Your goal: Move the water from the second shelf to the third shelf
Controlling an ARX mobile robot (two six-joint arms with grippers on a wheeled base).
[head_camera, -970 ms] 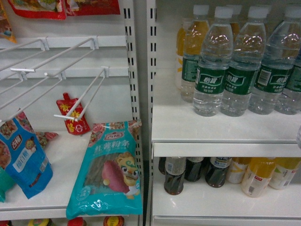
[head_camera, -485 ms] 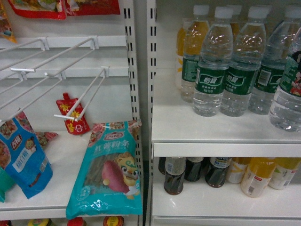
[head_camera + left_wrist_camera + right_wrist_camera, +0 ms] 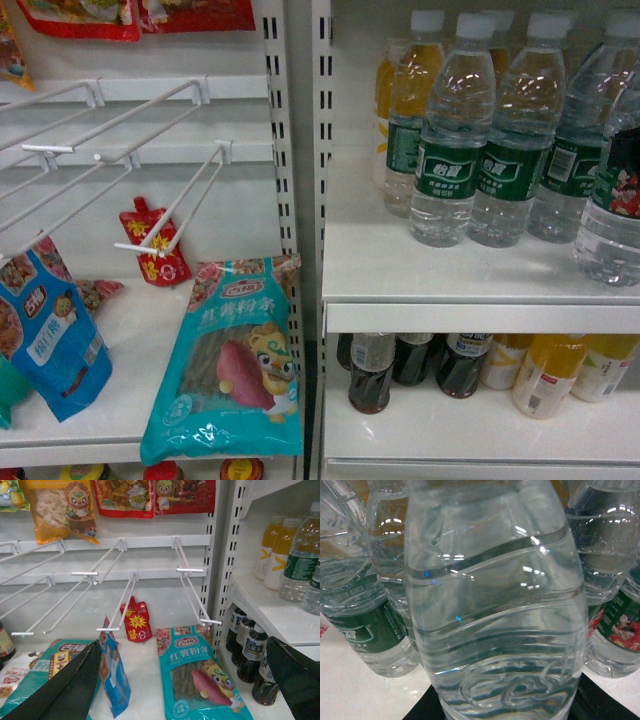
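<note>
The water bottle (image 3: 618,205) sits at the far right edge of the head view, cut off by the frame, its base at about the level of the front lip of the upper shelf (image 3: 480,275) and lower than the row of like bottles (image 3: 455,140) behind it. To its left a strip of bare shelf runs along the lip; below, the next shelf (image 3: 460,430) has free white board in front of the cola bottles (image 3: 372,375) and yellow drink bottles (image 3: 545,375).

Up close in the right wrist view, the bottle (image 3: 495,605) fills the frame: clear ribbed plastic, wavy grooves, embossed lettering near the bottom, other bottles crowding either side. Black gripper parts show at the lower corners (the right gripper (image 3: 505,715) itself is hidden behind the bottle, so whether it clamps I cannot tell).

The left gripper (image 3: 185,680) hangs with fingers (image 3: 65,690) spread wide, holding nothing, before the snack bags (image 3: 197,675) and bare wire hooks (image 3: 195,587).
</note>
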